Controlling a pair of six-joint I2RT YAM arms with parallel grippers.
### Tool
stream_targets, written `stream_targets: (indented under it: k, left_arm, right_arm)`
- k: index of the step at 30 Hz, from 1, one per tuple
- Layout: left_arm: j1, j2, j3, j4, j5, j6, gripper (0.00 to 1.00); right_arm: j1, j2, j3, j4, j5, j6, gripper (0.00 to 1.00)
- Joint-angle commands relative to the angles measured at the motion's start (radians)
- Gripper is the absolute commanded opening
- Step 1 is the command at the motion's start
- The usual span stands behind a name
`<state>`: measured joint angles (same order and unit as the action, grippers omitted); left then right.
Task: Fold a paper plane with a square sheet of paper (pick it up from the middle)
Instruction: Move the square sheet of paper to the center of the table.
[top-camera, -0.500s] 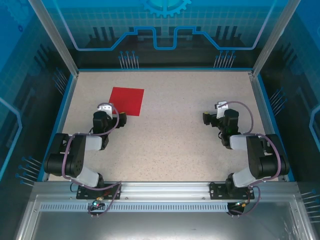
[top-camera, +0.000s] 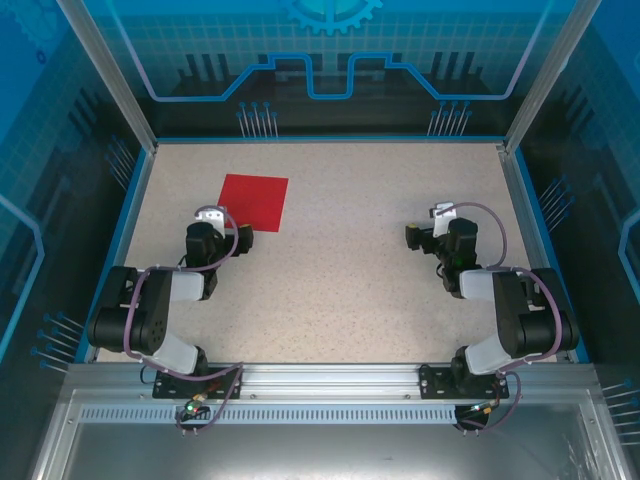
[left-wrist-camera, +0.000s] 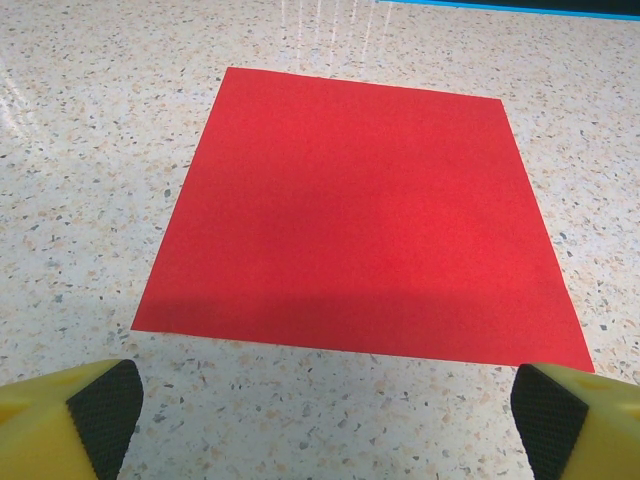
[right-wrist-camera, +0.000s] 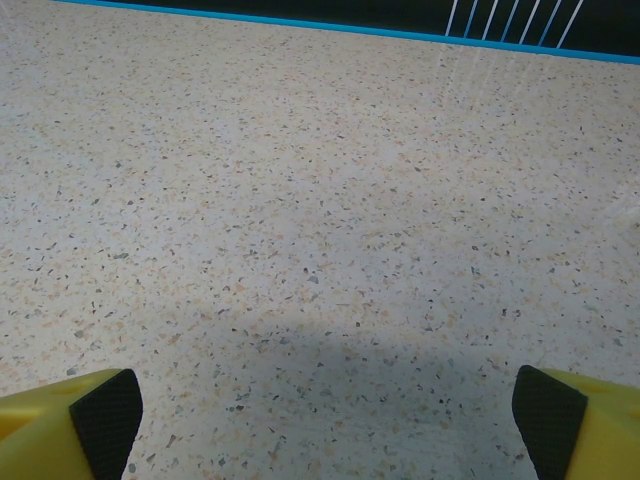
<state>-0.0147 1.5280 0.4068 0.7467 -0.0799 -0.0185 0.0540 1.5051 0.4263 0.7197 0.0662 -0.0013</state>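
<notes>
The square sheet of paper (top-camera: 254, 201) is bright red and lies flat and unfolded on the speckled table, at the back left. In the left wrist view the sheet (left-wrist-camera: 360, 210) is just ahead of my left gripper (left-wrist-camera: 325, 415), whose yellow fingers with black pads (left-wrist-camera: 100, 410) stand wide apart and short of the sheet's near edge. From above, the left gripper (top-camera: 224, 226) sits at the sheet's near left corner. My right gripper (top-camera: 428, 228) is open over bare table on the right, and nothing lies between its fingers (right-wrist-camera: 328, 415). The paper plane is not folded yet.
The table (top-camera: 340, 260) has a blue rim (top-camera: 330, 139) along the back and sides. Aluminium posts (top-camera: 112, 75) and blue enclosure walls stand around it. Both arm bases are bolted to the rail (top-camera: 330, 378) at the near edge.
</notes>
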Motion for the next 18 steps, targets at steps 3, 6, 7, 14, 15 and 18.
stream_targets:
  k: [3, 6, 7, 14, 15, 18]
  left_arm:
    - [0.010, -0.014, 0.009, 0.036, 0.028, 0.019, 0.99]
    - [0.004, -0.051, 0.043, -0.057, 0.026, 0.024, 0.99]
    - [-0.002, -0.087, 0.066, -0.128, 0.013, 0.026, 0.99]
    - [-0.034, -0.231, 0.234, -0.541, -0.030, -0.098, 0.99]
    - [-0.040, -0.235, 0.265, -0.592, -0.029, -0.118, 0.99]
    - [-0.060, -0.213, 0.367, -0.739, 0.005, -0.170, 0.99]
  right_arm:
    - [-0.005, -0.003, 0.007, 0.031, -0.034, -0.007, 0.99]
    - [-0.003, -0.040, 0.048, -0.073, -0.057, -0.018, 0.99]
    - [-0.002, -0.065, 0.058, -0.109, -0.070, -0.027, 0.99]
    - [0.014, -0.280, 0.085, -0.313, -0.122, -0.002, 0.99]
    - [0.022, -0.297, 0.100, -0.349, -0.131, -0.002, 0.99]
    - [0.060, -0.345, 0.139, -0.443, -0.162, 0.007, 0.99]
